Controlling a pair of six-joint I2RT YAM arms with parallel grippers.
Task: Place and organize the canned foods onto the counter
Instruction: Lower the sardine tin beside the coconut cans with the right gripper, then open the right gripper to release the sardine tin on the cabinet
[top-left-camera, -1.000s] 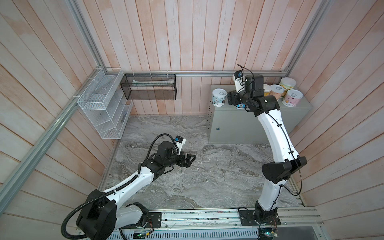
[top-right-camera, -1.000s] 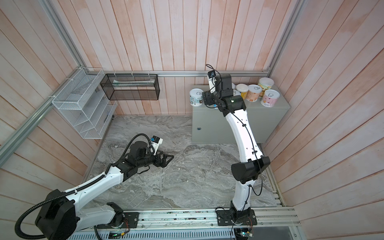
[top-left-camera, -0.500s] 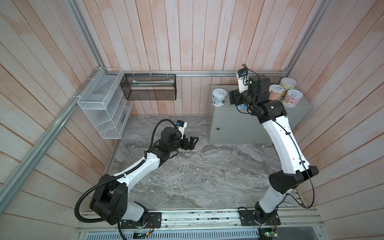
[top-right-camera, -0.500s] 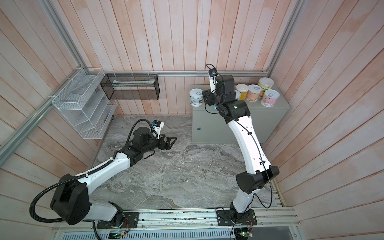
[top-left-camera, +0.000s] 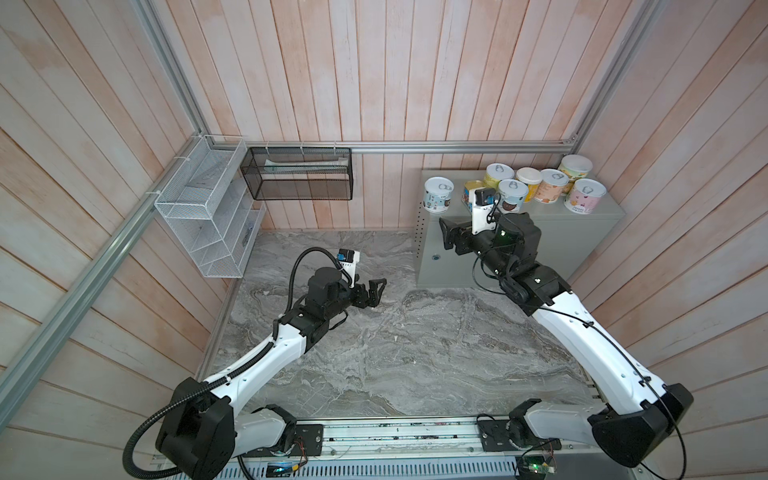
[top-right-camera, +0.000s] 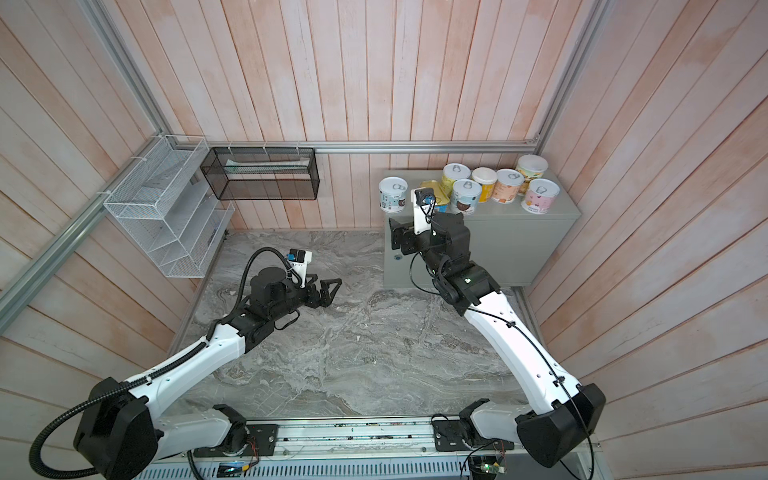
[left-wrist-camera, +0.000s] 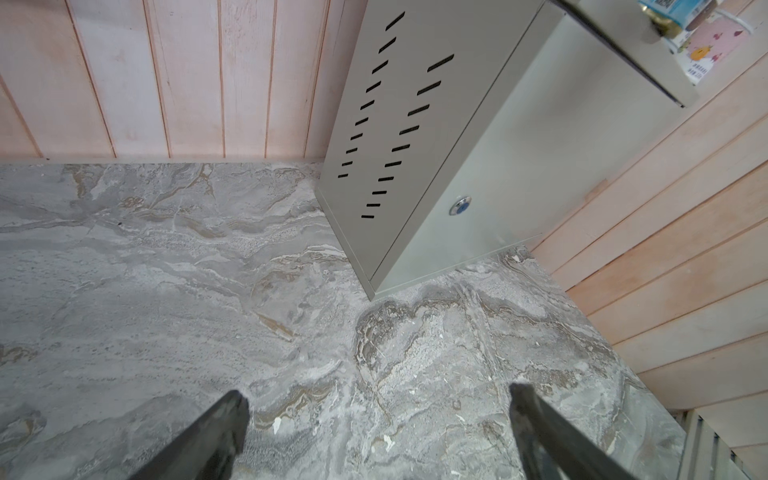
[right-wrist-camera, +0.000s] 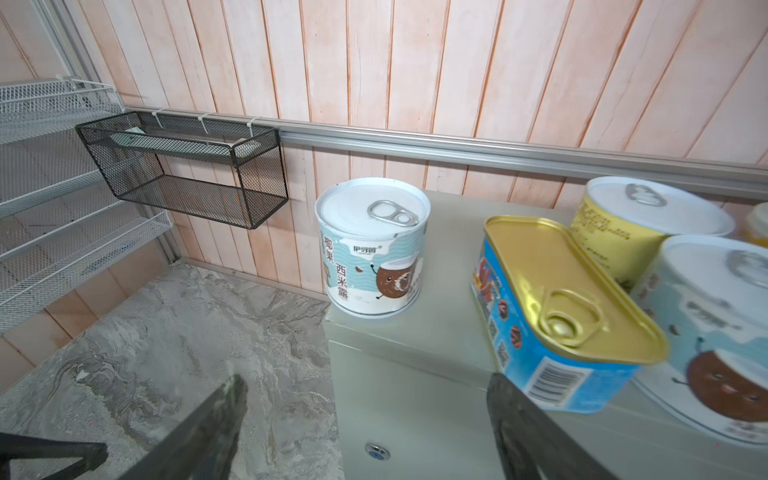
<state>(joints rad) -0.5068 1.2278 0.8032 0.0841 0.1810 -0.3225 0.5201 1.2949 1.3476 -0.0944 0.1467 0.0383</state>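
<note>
Several round canned foods (top-left-camera: 552, 185) with pale cartoon labels stand grouped on the grey-green counter (top-left-camera: 582, 237) in both top views. One round tin (right-wrist-camera: 372, 249) stands apart at its left end. A blue rectangular tin (right-wrist-camera: 552, 307) with a gold top sits between that tin and the group. My right gripper (top-left-camera: 451, 237) hangs open and empty in front of the counter's left front corner, short of the blue tin (top-right-camera: 434, 195). My left gripper (top-left-camera: 376, 291) is open and empty well above the marbled slab, pointing at the counter (left-wrist-camera: 498, 166).
A white wire shelf (top-left-camera: 208, 216) hangs on the left wall and a black mesh basket (top-left-camera: 297, 174) on the back wall. The marbled slab (top-left-camera: 395, 345) lies between the arms. Wooden walls close in on three sides; the arms' rail (top-left-camera: 395, 434) runs along the front.
My right gripper has drawn back from among the tins to the counter's front corner, its jaws wider. My left gripper moved farther back toward the counter, staying open.
</note>
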